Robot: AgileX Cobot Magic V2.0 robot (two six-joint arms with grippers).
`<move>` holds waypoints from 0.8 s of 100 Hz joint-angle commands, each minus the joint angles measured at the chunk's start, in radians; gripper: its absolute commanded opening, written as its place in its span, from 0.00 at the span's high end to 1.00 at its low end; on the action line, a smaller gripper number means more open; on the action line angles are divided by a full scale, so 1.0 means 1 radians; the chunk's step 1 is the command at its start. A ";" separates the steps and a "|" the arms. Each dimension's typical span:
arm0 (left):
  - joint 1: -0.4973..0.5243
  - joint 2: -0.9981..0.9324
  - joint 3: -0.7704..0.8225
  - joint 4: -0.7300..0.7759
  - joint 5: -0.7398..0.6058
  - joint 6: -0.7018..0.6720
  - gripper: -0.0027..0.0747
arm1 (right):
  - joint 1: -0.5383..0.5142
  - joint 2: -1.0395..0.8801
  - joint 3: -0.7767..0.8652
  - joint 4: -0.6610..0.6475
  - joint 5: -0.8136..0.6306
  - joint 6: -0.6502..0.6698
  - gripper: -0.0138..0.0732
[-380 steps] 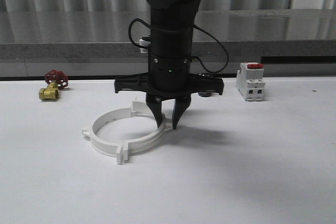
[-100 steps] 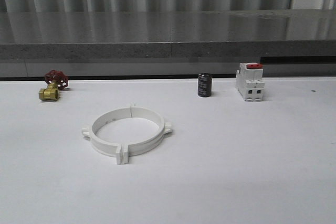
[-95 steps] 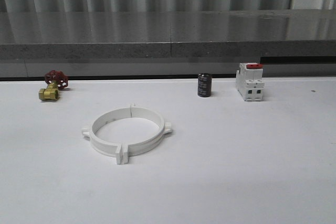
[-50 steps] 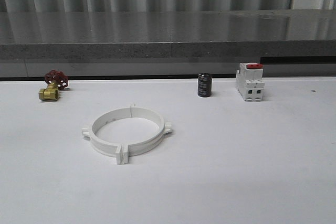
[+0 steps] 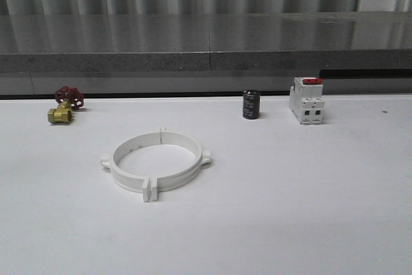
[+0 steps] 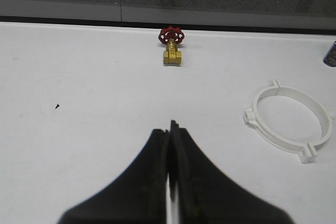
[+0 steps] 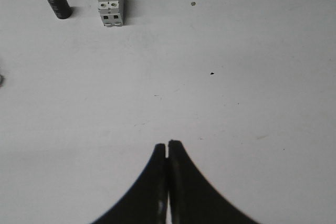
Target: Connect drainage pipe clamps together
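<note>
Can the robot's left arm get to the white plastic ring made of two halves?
Probably yes. Seen from the left wrist, the left gripper is shut and empty, and only bare white table lies between it and the white plastic ring.

The two white plastic semicircular drainage pipe clamps [image 5: 155, 167] lie flat on the white desk [image 5: 290, 210], closed against each other into one full ring. Paired flat tabs meet at the near seam, standing out toward the front edge; the far seam sits opposite it. A small rounded tab juts from each side of the ring. In the left wrist view the joined ring [image 6: 289, 120] rests alone, nothing touching it.
</note>
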 commanded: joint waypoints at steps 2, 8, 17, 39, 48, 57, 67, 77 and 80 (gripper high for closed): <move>0.002 0.008 -0.027 -0.005 -0.079 0.001 0.99 | -0.004 0.002 -0.022 -0.008 -0.063 -0.008 0.92; 0.002 0.008 -0.027 -0.005 -0.079 0.001 0.99 | -0.004 0.002 -0.022 -0.008 -0.063 -0.008 0.92; 0.002 0.008 -0.027 -0.005 -0.079 0.001 0.99 | -0.004 0.002 -0.022 -0.008 -0.063 -0.008 0.92; 0.002 0.008 -0.027 -0.005 -0.079 0.001 0.99 | -0.004 -0.008 -0.016 -0.025 -0.113 -0.008 0.92; 0.002 0.008 -0.027 -0.005 -0.079 0.001 0.99 | -0.003 -0.045 0.022 -0.028 -0.208 -0.008 0.92; 0.002 0.008 -0.027 -0.005 -0.079 0.001 0.99 | 0.001 -0.104 0.104 -0.028 -0.341 -0.008 0.92; 0.002 0.008 -0.027 -0.005 -0.079 0.001 0.99 | 0.003 -0.175 0.223 -0.028 -0.498 -0.008 0.92; 0.002 0.008 -0.027 -0.005 -0.079 0.001 0.99 | 0.004 -0.239 0.346 -0.028 -0.655 -0.008 0.92; 0.002 0.008 -0.027 -0.005 -0.079 0.001 0.99 | 0.005 -0.257 0.379 -0.028 -0.689 -0.008 0.92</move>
